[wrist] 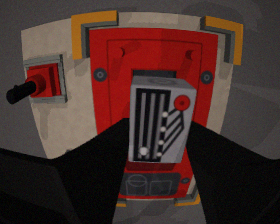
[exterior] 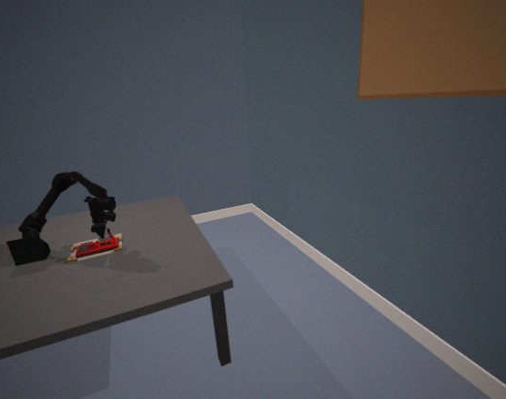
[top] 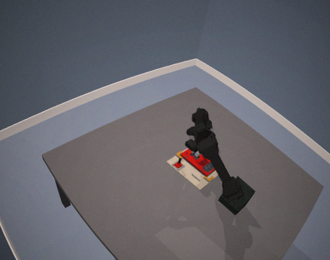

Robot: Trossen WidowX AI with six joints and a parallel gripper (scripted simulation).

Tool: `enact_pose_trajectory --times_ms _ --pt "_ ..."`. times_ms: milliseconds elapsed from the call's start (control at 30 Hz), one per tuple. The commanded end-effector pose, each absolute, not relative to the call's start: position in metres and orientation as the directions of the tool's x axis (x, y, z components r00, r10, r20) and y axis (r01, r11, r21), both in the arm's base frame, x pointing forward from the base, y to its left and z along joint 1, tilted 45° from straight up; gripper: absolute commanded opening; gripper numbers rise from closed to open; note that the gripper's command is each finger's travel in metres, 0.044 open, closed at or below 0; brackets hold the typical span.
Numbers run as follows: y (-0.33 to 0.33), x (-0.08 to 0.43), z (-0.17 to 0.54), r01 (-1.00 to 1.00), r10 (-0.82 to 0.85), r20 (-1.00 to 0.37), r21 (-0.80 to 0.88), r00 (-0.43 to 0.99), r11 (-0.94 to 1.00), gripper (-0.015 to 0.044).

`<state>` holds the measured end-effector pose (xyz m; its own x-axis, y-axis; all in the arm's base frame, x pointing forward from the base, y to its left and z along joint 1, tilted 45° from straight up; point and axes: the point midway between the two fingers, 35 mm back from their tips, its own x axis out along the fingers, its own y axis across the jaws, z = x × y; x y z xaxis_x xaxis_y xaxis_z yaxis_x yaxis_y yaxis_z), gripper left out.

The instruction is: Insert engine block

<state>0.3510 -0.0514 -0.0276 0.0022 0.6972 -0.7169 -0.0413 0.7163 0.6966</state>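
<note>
The engine block (wrist: 163, 112) (top: 197, 154) is a grey box with dark stripes and a red disc on its top. My gripper (wrist: 158, 126) (exterior: 101, 236) is shut on it, one dark finger on each side. The block is over the red car body (wrist: 102, 107) (top: 190, 159) (exterior: 84, 252). A dark strip of the opening (wrist: 153, 74) shows past the block's far edge in the wrist view. The rest of the opening, the rib, the slot side and the block's lower end are hidden, so I cannot tell how deep it sits.
The car body lies on a cream board (wrist: 73, 117) (top: 200, 185) between yellow corner brackets (wrist: 94, 16) (top: 208, 179). Left of it in the wrist view, a red block with a black lever (wrist: 21, 93) (top: 179, 160) sits in a grey frame and stands up from the board.
</note>
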Motion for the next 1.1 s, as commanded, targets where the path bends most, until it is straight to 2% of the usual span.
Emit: enact_pose_trajectory --times_ms 0,300,1067 --pt "-0.0516 0.3520 -0.0284 0.004 0.695 -0.719 0.695 0.003 0.719 0.0159" --pt "-0.0510 0.3523 -0.0292 -0.113 0.695 -0.719 0.690 0.003 0.715 0.0159" --pt "-0.0502 0.3525 -0.0302 -0.077 0.695 -0.719 0.693 0.003 0.717 0.0159"
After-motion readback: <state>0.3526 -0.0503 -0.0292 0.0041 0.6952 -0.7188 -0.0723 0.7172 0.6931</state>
